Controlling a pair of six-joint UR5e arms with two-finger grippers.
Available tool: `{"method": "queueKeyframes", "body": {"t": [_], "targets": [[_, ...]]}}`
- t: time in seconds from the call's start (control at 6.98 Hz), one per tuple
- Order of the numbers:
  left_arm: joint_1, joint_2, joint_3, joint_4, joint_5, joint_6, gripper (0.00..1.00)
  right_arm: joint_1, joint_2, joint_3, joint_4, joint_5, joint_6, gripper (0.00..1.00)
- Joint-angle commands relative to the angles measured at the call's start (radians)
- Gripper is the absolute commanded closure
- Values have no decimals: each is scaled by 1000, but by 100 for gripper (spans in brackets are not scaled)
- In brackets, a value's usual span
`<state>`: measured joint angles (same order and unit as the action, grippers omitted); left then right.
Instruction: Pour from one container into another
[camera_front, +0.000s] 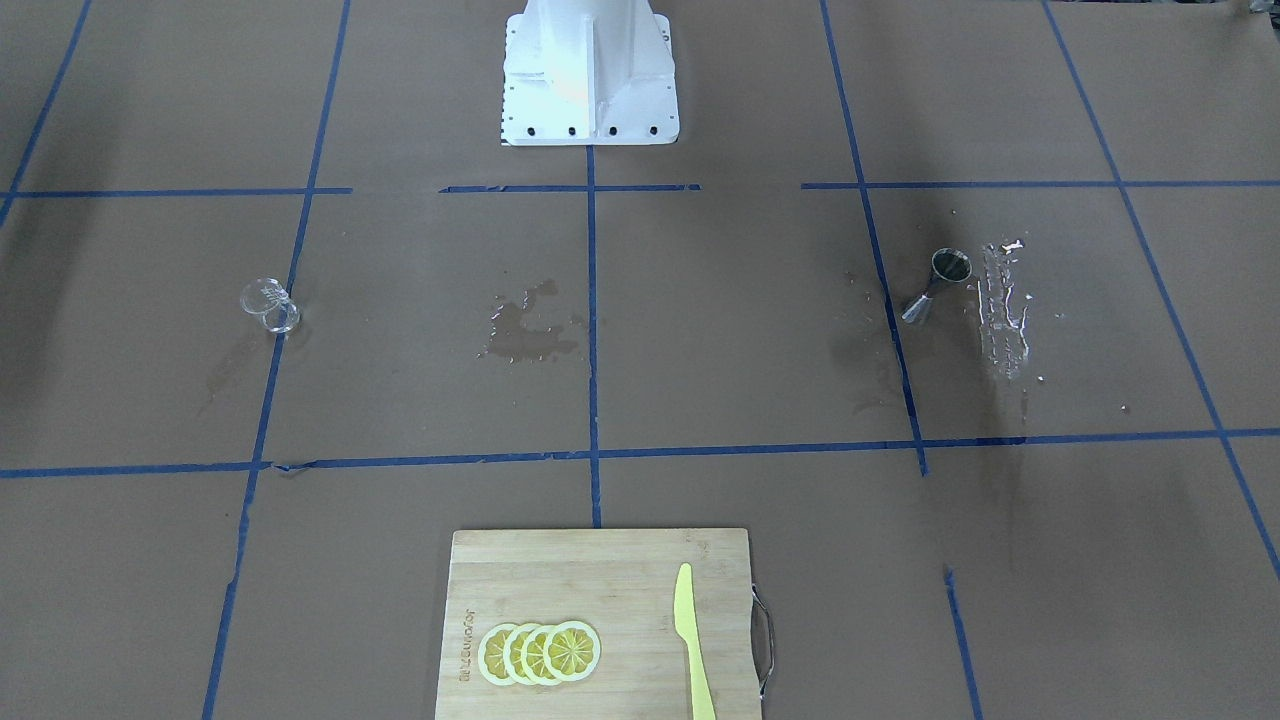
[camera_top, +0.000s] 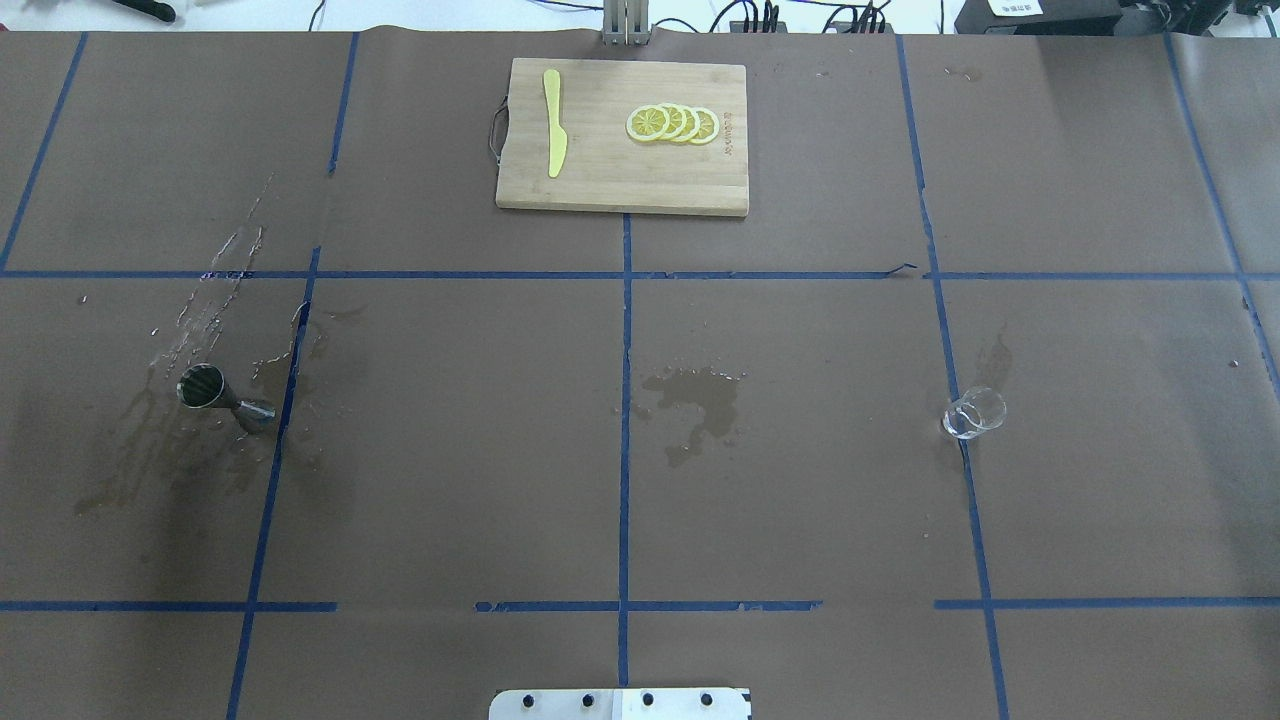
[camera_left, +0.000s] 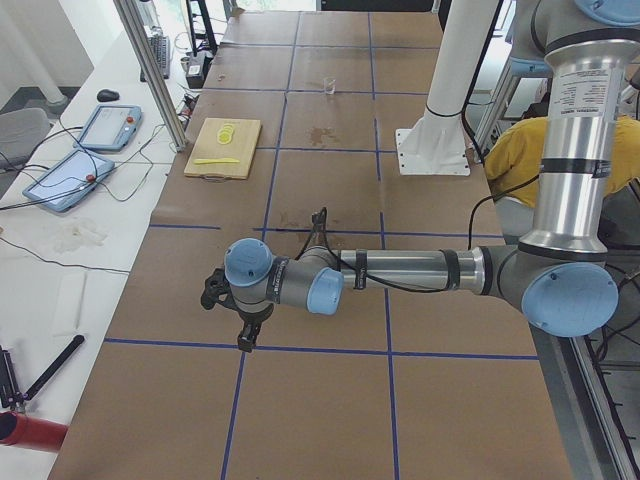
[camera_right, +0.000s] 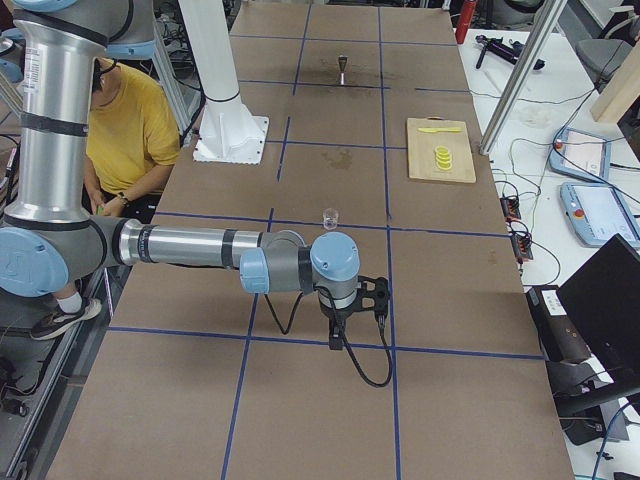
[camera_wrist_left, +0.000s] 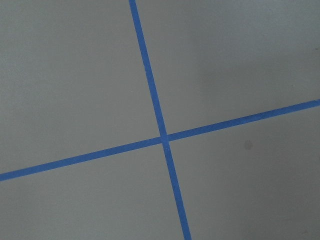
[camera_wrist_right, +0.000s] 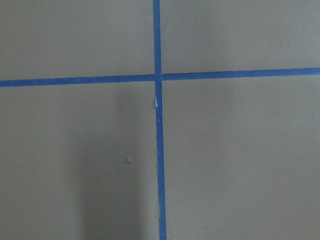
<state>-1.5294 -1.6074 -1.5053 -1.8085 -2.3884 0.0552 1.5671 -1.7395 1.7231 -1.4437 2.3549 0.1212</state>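
Observation:
The small clear tumbler (camera_top: 975, 412) stands upright on the brown paper on my right side, on a blue tape line; it also shows in the front view (camera_front: 270, 305) and the right side view (camera_right: 330, 216). On my left side stands the steel hourglass jigger (camera_top: 225, 395), upright (camera_front: 938, 283), with water drops spilled beside it. My left gripper (camera_left: 243, 345) points down over bare paper, far from the jigger. Likewise the right gripper (camera_right: 334, 346) hangs well short of the tumbler. Both grippers are open. Both wrist views hold only tape crossings.
A bamboo cutting board (camera_top: 620, 185) lies at the far middle with a yellow knife (camera_top: 553, 135) and several lemon slices (camera_top: 672, 123). A wet stain (camera_top: 700, 395) marks the table's middle. The white robot base (camera_front: 590, 70) stands on my near edge.

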Motion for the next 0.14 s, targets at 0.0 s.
{"method": "queueKeyframes", "body": {"t": [0.0], "targets": [[0,0,-3,0,0,0,0,-1,2,1,2,0,0,0]]}}
